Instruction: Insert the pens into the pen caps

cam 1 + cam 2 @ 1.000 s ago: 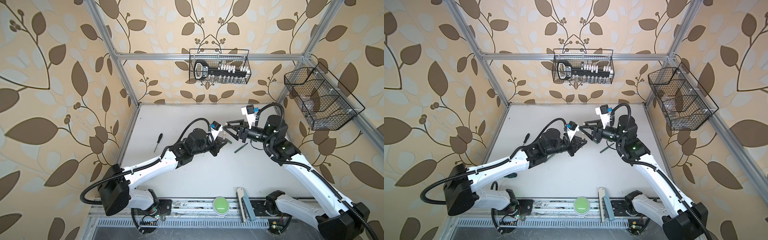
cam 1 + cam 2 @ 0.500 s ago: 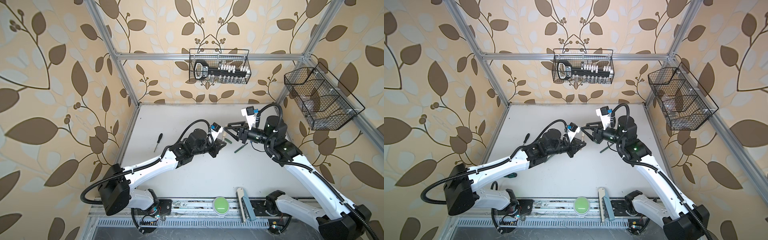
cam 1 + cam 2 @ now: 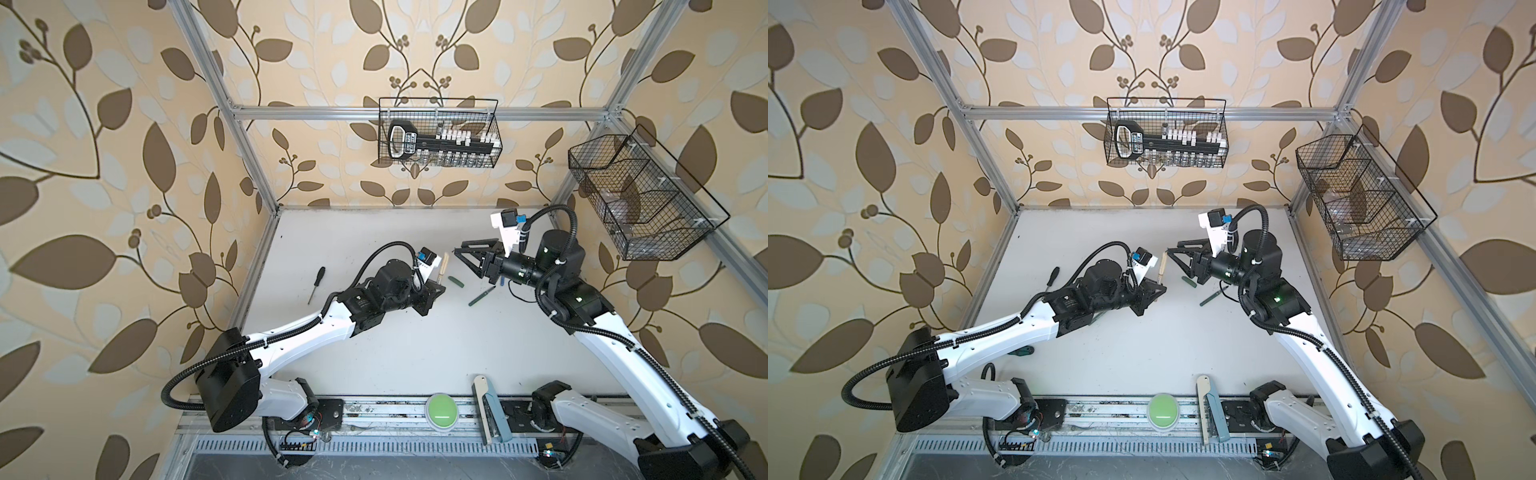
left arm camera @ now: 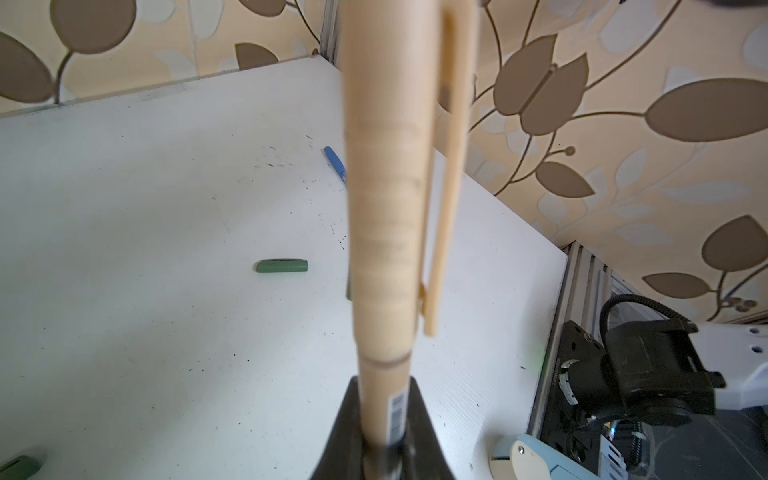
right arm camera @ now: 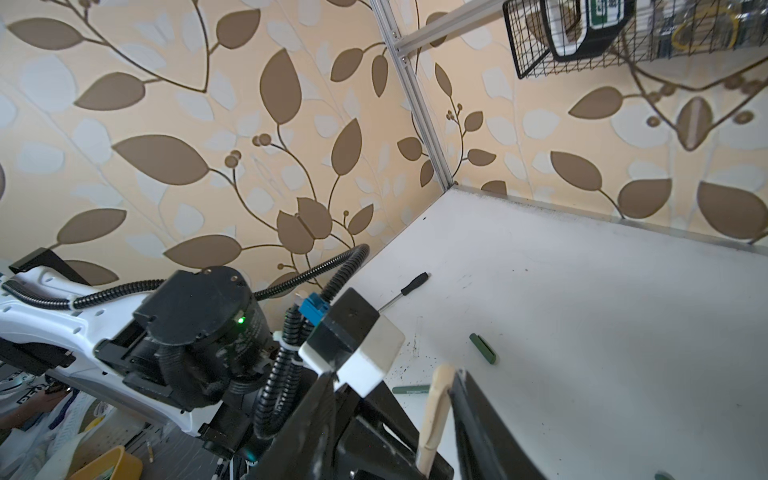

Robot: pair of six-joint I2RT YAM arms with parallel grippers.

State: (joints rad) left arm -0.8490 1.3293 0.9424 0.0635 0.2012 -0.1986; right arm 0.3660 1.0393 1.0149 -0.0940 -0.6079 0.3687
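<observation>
Room comes first: toward 6 o'clock the desk (image 3: 415,353) lies bare as far as the green button (image 3: 441,409) on the front rail. Mid-desk, the left end effector (image 3: 437,287) is clamped on the barrel of the beige pen (image 4: 379,390). In both top views the pen's long axis runs roughly 6 to 12 o'clock. Its beige cap (image 4: 386,208) is on and points away from the jaws.

The right end effector (image 3: 457,250) stands at 2 o'clock of the pen, jaws apart, tips just beside the capped end. The right wrist view shows the pen in line with the gap; whether it is inside cannot be told. The right arm looks best placed to close on the cap.

A green cap (image 3: 456,281) and a green pen (image 3: 478,297) lie at 4 o'clock, near that arm's path. The far wall at 12 o'clock is well apart.
</observation>
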